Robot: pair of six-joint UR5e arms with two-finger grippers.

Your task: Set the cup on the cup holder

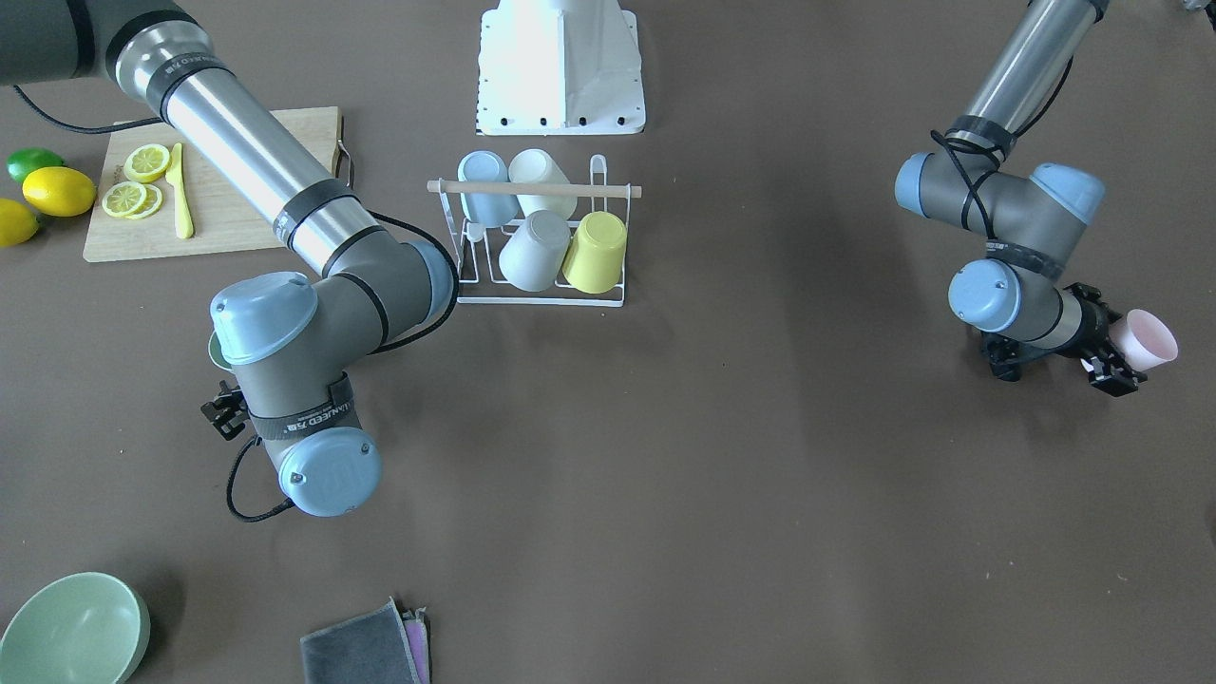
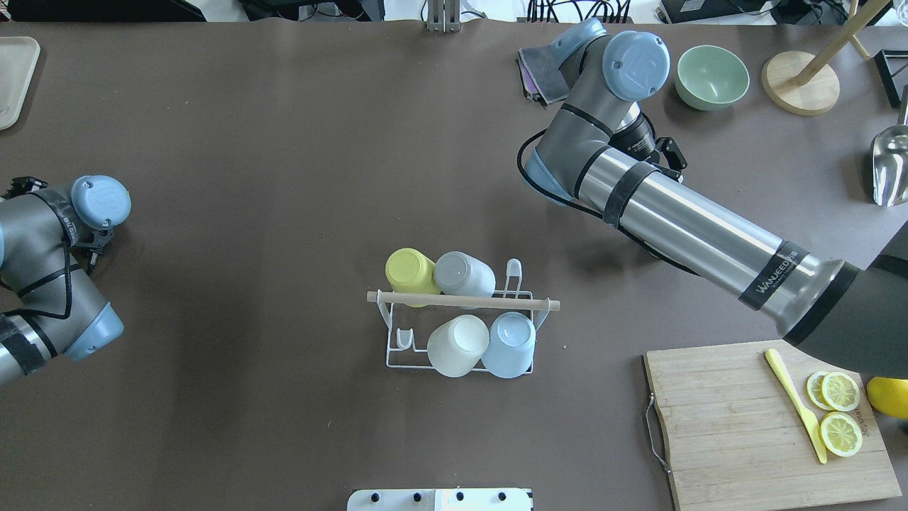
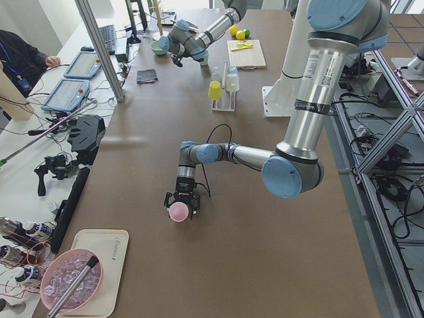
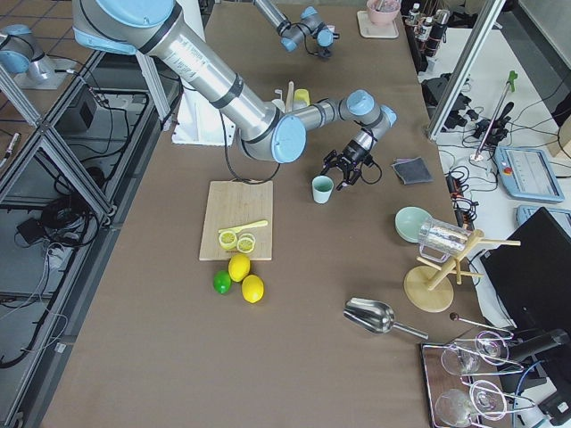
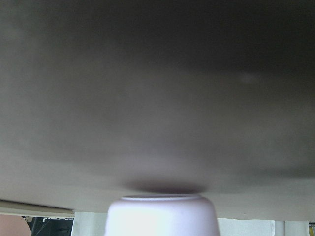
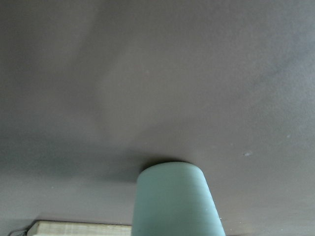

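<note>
The pink cup (image 1: 1145, 340) is upright between the left fingers (image 3: 180, 204), with its mouth pointing up. The fingers are wide open around it, not gripping it, low over the worktop (image 1: 722, 475).

The teal cup (image 4: 322, 189) stands upright on the worktop, mouth up, right at the tips of the right fingers (image 4: 339, 169). The right wrist view shows it close and dead ahead. Those fingers are wide open, but no view shows whether they touch the cup or hold it, so I cannot tell.

The cup holder (image 2: 543, 305) stands between the two sets of fingers, well apart from both. Four cups sit upside down on its prongs. The yellow cup (image 2: 408, 270) and grey cup (image 2: 464, 273) are on the row farther from the robot. The cream cup (image 2: 457, 344) and pale blue cup (image 2: 509, 344) are on the nearer row.

A green bowl (image 2: 711, 77) sits near the right fingers, just beyond them. Folded cloths (image 2: 543, 71) lie on the other side of that wrist. Back from the right fingers, toward the robot, a wooden cutting board (image 2: 723, 419) carries lemon slices (image 2: 840, 411) and a yellow knife (image 2: 794, 404).
</note>
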